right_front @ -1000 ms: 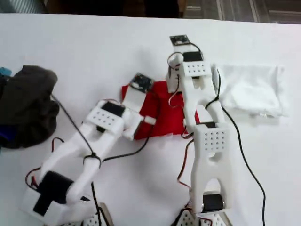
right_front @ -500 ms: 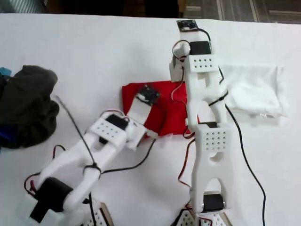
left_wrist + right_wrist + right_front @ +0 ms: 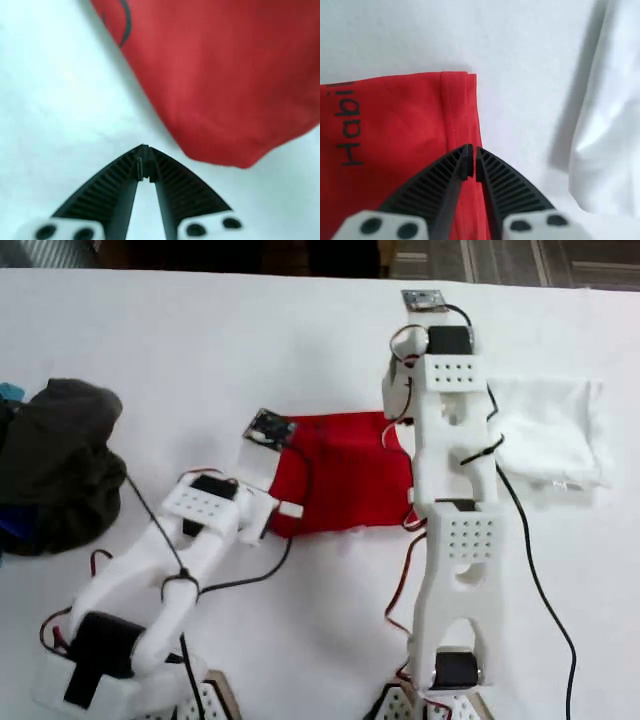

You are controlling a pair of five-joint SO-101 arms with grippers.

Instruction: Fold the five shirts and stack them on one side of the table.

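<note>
Pressing its ribbed fingers (image 3: 112, 190) together tip to tip, the left gripper (image 3: 144, 156) is clenched on nothing. It hangs over bare table (image 3: 55, 100), just beside a rounded edge of the red shirt (image 3: 225, 75) and not touching it.

The right gripper (image 3: 471, 159) is likewise closed. Its tips sit right at the stitched hem of the red shirt near one corner, and I cannot tell whether any cloth is caught between them. In the right wrist view a strip of table separates that hem from the white shirt (image 3: 612, 125).

In the high view the left arm (image 3: 190, 530) slants in from the near left corner, its wrist at the red shirt's left edge. The right arm (image 3: 452, 540) stretches straight away from the near edge and covers the red shirt's right edge.

The red shirt lies flat and folded in the middle of the table, roughly rectangular. The white shirt lies folded just to the right of the right arm. A dark heap (image 3: 55, 465) of clothes sits well apart at the left edge, with a blue scrap (image 3: 9, 392) at its far side. Cables (image 3: 530, 570) trail along both arms.
</note>
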